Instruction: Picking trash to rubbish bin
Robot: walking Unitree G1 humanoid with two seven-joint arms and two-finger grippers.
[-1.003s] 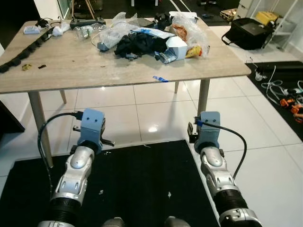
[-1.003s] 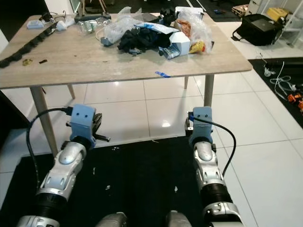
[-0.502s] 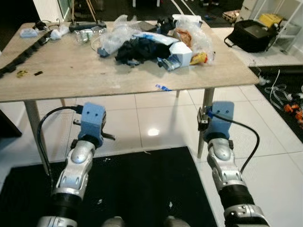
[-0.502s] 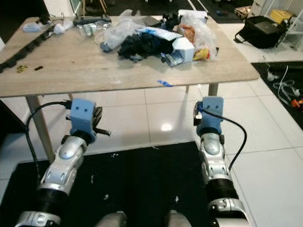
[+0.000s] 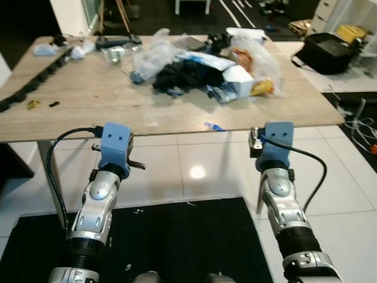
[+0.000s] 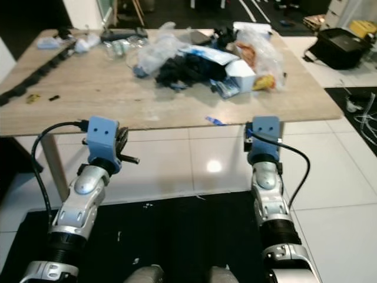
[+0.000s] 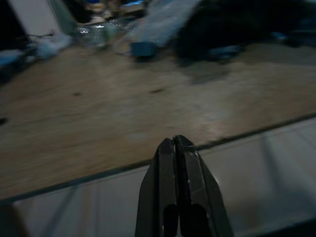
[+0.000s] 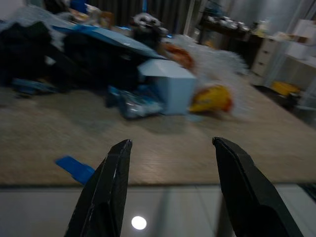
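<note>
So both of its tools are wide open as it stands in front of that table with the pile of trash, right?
Not quite. The right tool is open, its fingers spread toward the trash pile on the table. The left tool is shut, fingers pressed together, as the left wrist view shows.

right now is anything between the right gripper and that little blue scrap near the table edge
Nothing visible. The right gripper, fingers open, is level with the table edge, and the blue scrap lies on bare wood just past it, apart from the trash pile.
</note>
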